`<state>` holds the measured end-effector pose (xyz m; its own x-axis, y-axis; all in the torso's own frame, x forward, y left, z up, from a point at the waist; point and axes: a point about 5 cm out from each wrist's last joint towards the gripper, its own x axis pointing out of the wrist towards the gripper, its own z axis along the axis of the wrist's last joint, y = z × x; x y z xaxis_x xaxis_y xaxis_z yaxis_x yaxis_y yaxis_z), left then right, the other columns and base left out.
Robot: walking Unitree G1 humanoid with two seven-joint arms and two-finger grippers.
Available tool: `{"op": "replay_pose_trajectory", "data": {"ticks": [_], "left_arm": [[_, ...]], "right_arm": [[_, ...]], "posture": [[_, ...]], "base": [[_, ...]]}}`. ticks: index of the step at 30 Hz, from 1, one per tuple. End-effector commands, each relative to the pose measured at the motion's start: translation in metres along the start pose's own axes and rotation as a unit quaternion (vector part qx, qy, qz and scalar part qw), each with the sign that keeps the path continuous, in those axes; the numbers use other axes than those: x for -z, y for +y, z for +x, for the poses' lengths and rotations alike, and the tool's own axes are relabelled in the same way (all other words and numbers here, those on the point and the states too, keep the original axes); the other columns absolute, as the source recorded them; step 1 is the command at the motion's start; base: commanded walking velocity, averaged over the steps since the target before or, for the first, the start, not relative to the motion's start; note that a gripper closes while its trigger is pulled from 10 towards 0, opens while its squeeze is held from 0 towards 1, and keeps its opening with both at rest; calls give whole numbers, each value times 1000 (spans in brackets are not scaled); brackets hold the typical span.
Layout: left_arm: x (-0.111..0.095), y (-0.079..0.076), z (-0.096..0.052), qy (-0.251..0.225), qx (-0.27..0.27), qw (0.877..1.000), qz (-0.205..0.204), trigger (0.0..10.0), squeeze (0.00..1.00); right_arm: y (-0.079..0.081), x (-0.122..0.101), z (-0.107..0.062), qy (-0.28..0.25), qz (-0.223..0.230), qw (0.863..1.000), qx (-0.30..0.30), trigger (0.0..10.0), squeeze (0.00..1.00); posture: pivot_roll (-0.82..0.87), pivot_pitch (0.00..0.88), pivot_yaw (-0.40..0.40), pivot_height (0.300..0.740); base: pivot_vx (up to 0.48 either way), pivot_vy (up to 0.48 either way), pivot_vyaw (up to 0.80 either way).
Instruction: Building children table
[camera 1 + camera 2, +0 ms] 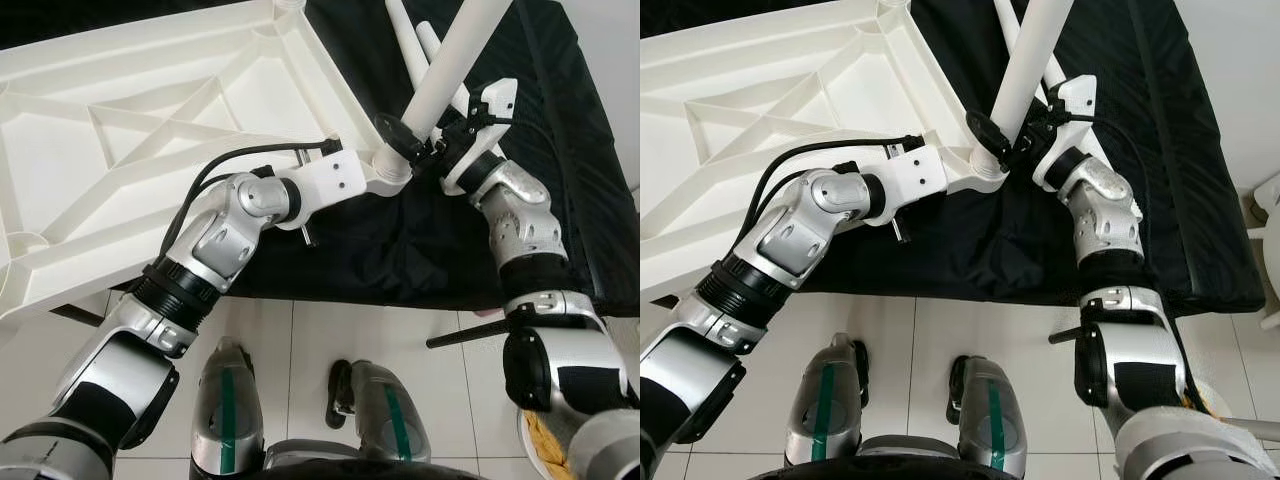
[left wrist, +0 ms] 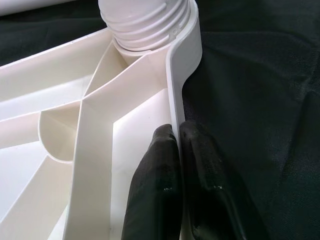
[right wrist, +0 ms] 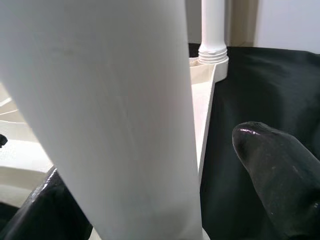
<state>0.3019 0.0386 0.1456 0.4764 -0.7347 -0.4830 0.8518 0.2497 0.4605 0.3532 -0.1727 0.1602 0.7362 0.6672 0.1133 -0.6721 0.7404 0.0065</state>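
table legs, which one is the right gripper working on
The table leg standing in the near corner socket beside the left gripper; the right gripper straddles its base.

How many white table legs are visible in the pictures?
4: one leg stands at the tabletop's near corner socket, between the right gripper's fingers; one stands at the far corner; two lie on the black cloth.

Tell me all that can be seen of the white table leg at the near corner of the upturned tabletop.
The table leg is a smooth white plastic tube, standing up from the near corner socket of the upturned ribbed tabletop, its threaded end showing at the socket. It tilts slightly. The right gripper has its jaws around it low down; the left gripper pinches the tabletop's rim nearby.
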Motion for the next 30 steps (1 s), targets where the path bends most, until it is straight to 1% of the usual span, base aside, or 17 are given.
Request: {"op": "replay_pose_trajectory", "data": {"ticks": [1, 7, 8, 9, 13, 23, 24, 25, 30], "left_arm": [[-7, -2, 2, -12, 7, 1000, 22, 10000, 0], [-7, -3, 2, -12, 7, 1000, 23, 10000, 0], [-7, -3, 2, -12, 8, 1000, 24, 10000, 0], [-7, -3, 3, -12, 8, 1000, 23, 10000, 0], [-8, -4, 3, -14, 9, 1000, 26, 10000, 0], [-8, -5, 4, -14, 11, 999, 26, 10000, 0], [-8, -5, 4, -15, 12, 999, 27, 10000, 0], [-8, -5, 4, -15, 12, 999, 27, 10000, 0], [-8, -6, 4, -15, 12, 1000, 24, 10000, 0]], "right_arm": [[-4, 0, -3, -3, 1, 1000, 4, 10000, 0], [-6, 0, -4, 2, -1, 1000, -7, 10000, 0], [-6, 2, -6, 1, 7, 1000, -16, 1255, 0], [-4, 4, -7, 4, 17, 999, -29, 0, 0], [-2, 8, -10, 12, 25, 998, -51, 0, 0], [-4, 11, -13, 18, 19, 998, -53, 0, 0], [-6, 11, -13, 22, 13, 999, -37, 10000, 0], [-6, 11, -13, 22, 13, 999, -37, 10000, 0], [-7, 11, -10, 27, 9, 1000, 1, 10000, 0]], "posture": [[72, 26, -63, 740], [74, 19, -63, 740], [73, 17, -62, 740], [72, 16, -62, 740], [71, 14, -62, 740], [66, 9, -64, 740], [66, 11, -65, 740], [66, 11, -65, 740], [67, 16, -66, 740]], "base": [[0, 0, 0], [0, 0, 0], [0, 0, 0], [0, 0, 0], [0, 0, 0], [0, 0, 0], [0, 0, 0], [0, 0, 0], [0, 0, 0]]}}
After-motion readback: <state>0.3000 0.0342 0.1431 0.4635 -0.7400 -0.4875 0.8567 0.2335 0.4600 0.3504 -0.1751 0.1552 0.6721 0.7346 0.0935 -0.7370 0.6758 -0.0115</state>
